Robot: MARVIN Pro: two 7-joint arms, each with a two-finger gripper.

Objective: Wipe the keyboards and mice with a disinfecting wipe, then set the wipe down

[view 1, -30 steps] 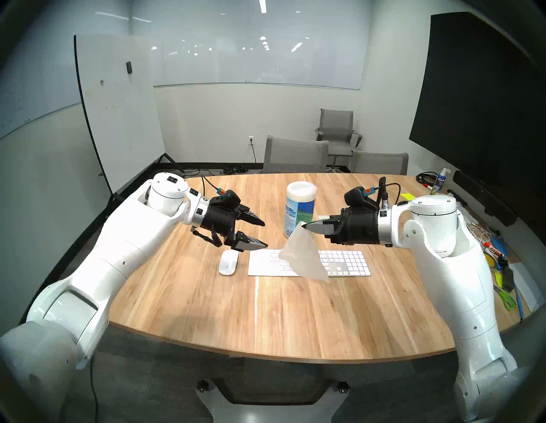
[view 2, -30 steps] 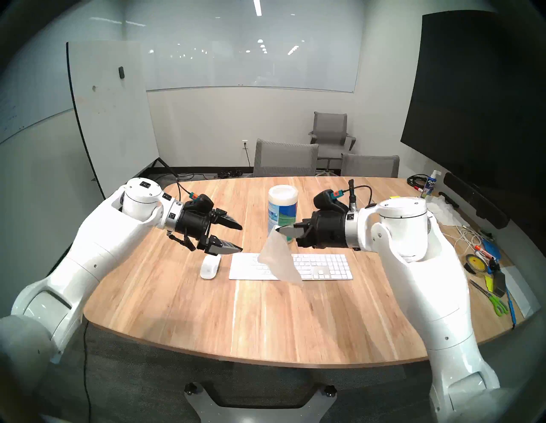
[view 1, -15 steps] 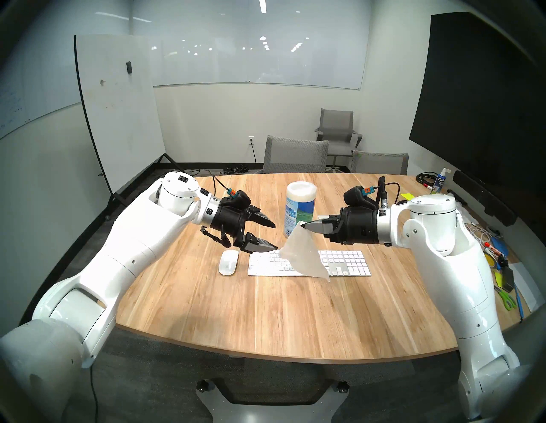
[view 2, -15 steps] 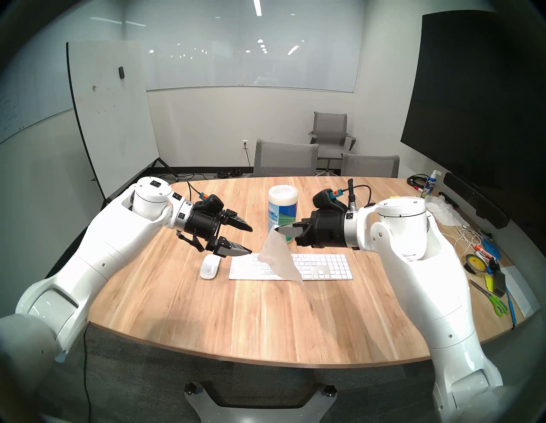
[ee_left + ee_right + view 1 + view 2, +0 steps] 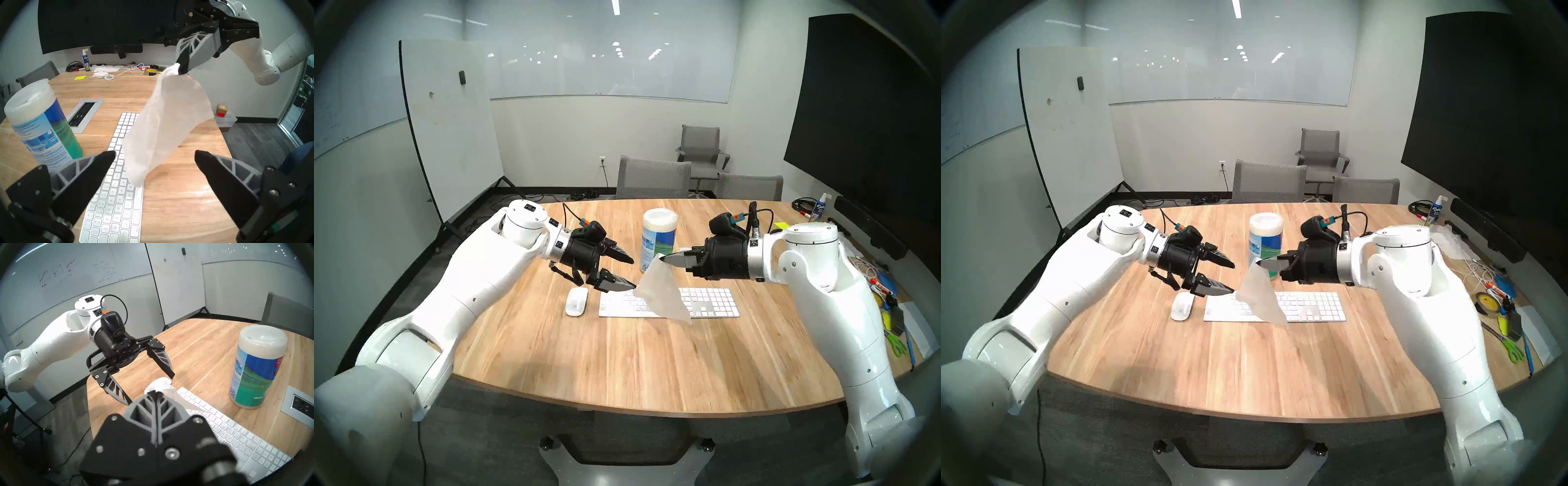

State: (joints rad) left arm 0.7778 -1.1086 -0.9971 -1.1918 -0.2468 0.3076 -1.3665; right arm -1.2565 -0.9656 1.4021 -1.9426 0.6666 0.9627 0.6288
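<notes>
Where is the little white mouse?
In the head view, the mouse lies on the table, just left of the keyboard, below the left gripper.

The hanging wipe (image 5: 661,292) covers the middle keys of the keyboard (image 5: 711,302) in the head views, and in the right wrist view the gripper's own body at 6 o'clock hides most of the sheet. The canister (image 5: 40,125) label print is too small to read. Clutter at the table's (image 5: 619,366) 3 o'clock edge blurs together.

The counter (image 5: 619,356) is grained wood with a soft sheen; the wipe (image 5: 166,118) is thin, textured, semi-sheer cloth; the mouse (image 5: 576,301) is smooth glossy plastic.
</notes>
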